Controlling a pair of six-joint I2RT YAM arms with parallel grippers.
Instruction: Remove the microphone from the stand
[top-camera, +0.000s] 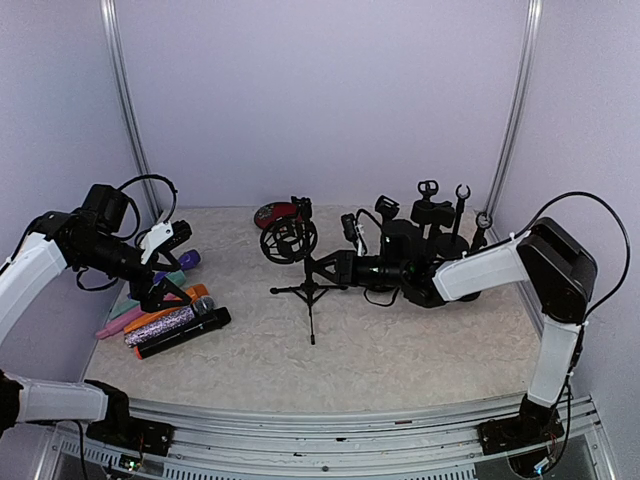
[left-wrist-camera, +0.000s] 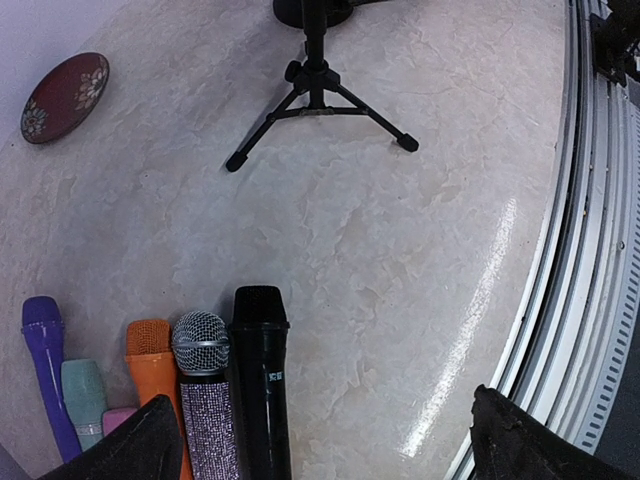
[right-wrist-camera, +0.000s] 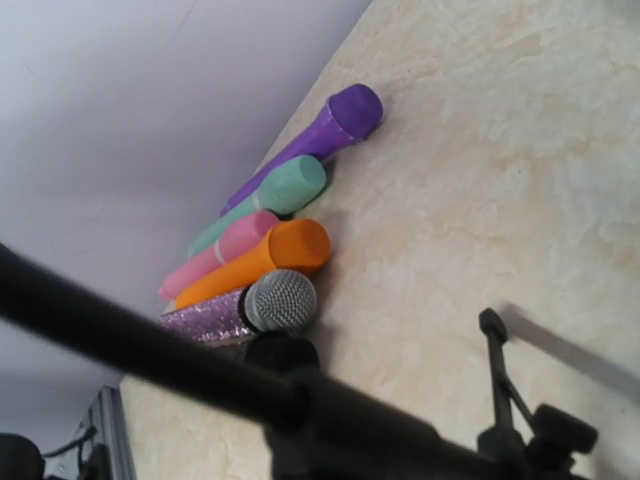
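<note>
Seeing the black microphone (left-wrist-camera: 260, 380) lying flat on the table (left-wrist-camera: 400, 250), off the stand and ending a row of mics, touching the glittery one (left-wrist-camera: 205, 400); noticing the tripod stand (left-wrist-camera: 315, 95) standing upright mid-table, well apart from it; catching the left gripper (left-wrist-camera: 322, 400) hovering over that row, fingers spread wide, gripping nothing; finding the right gripper (top-camera: 345, 268) reaching in at the stand's pole, but not managing to tell clamped from apart there, thanks to a blurry wrist view.
</note>
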